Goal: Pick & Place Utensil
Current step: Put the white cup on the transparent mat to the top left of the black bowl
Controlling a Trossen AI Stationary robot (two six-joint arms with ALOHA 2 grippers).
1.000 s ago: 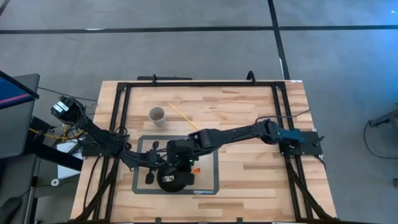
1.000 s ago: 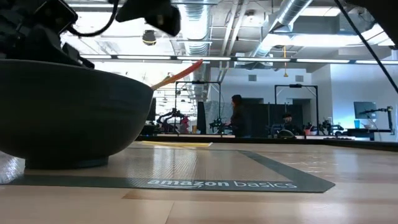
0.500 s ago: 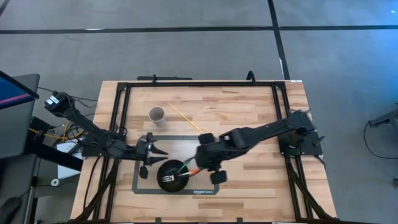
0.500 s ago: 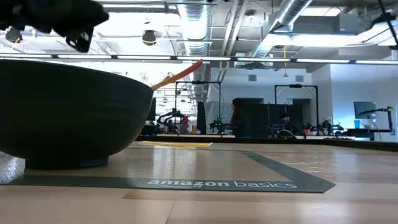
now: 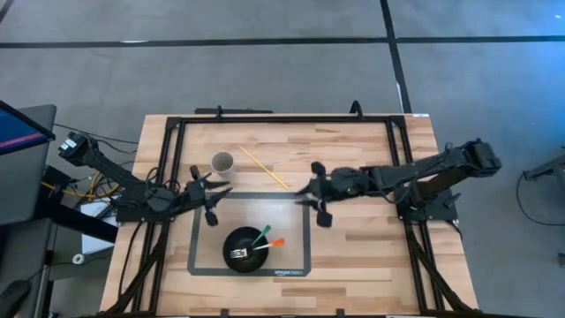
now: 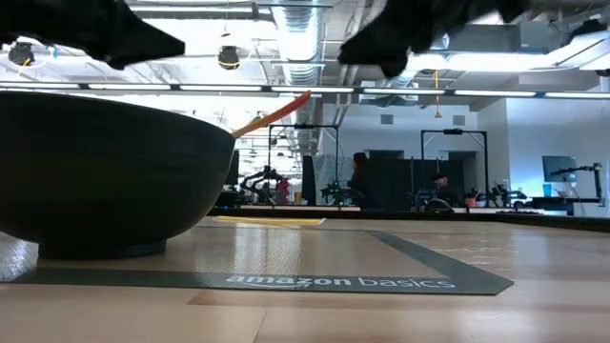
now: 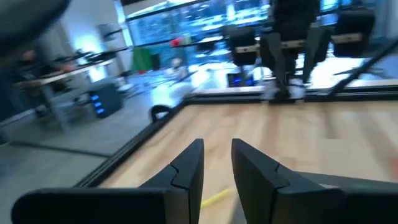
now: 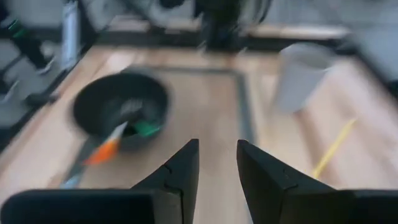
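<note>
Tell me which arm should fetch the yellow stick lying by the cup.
Probably right. The right end effector is open and nearest the yellow stick; from the left end effector, the cup partly stands between.

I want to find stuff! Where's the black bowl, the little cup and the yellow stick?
black bowl [image 5: 240,250]: high view, on its dark inside, left of the utensils.
little cup [image 5: 222,162]: high view, on its open top.
yellow stick [image 5: 262,168]: high view, on the middle of its thin length.
</note>
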